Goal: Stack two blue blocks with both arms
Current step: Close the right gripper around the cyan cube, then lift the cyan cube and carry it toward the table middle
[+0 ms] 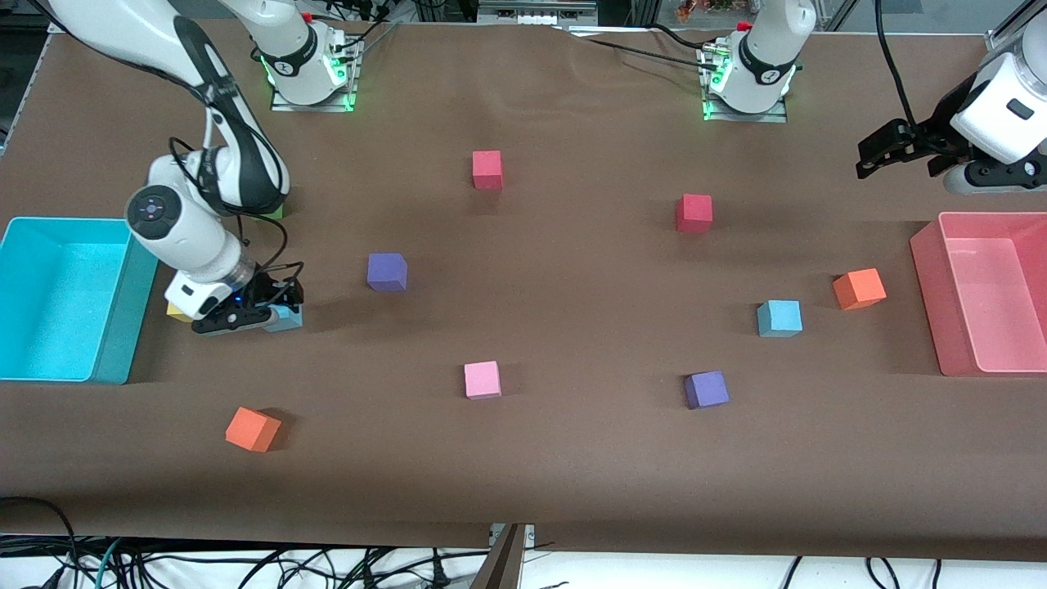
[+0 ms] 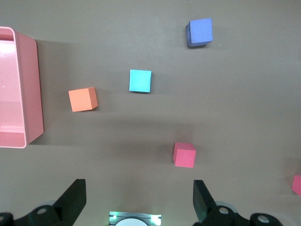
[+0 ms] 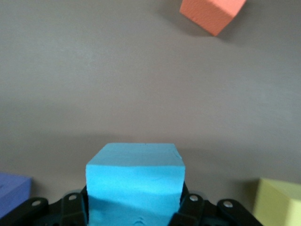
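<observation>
Right gripper [image 1: 266,313]: lifted above the table beside the cyan bin [image 1: 49,298], fingers clamped on a blue block [image 3: 135,186] (its sides dent slightly under the pads).
Yellow block [image 3: 277,202]: just beside that gripper, between it and the cyan bin.
Second blue block [image 1: 779,318]: on the table well apart from the cyan bin, toward the left arm's end, near an orange block [image 1: 859,289].
Left gripper [image 1: 887,151]: waiting in the air above the table beside the pink bin [image 1: 981,294], fingers spread wide, holding nothing.

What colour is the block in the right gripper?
Light sky-blue block, clearest in the right wrist view.
</observation>
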You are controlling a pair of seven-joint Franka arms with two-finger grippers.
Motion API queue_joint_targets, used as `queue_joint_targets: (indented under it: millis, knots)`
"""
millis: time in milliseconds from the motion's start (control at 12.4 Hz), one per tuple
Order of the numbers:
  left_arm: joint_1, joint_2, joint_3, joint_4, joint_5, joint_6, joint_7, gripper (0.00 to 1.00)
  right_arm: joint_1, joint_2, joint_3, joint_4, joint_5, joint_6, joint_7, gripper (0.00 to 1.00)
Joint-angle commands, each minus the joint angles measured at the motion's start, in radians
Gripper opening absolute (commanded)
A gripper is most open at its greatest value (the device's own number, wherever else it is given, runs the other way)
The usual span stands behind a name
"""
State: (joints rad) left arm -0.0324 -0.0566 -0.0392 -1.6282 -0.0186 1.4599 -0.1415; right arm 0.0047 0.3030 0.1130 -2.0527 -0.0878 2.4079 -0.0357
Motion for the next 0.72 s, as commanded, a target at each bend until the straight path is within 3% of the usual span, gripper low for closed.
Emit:
queue_joint_targets:
  millis: [0,161,322,643]
  knots:
    - [-0.001,-0.005,0.004,-0.01,0.019,0.002,0.017,1.0,0.023,-0.031,0.002,0.109,0.005,-0.207,-0.001,0.29]
    - [-0.001,-0.005,0.004,-0.01,0.019,0.002,0.016,1.0,0.066,-0.032,0.004,0.195,0.011,-0.327,0.002,0.29]
    - [0.0,-0.006,0.004,-0.012,0.019,0.002,0.016,1.0,0.124,-0.03,0.011,0.224,0.019,-0.358,0.165,0.29]
    - [0.0,-0.006,0.002,-0.025,0.017,0.007,0.011,1.0,0.191,0.02,0.158,0.247,0.037,-0.342,0.516,0.29]
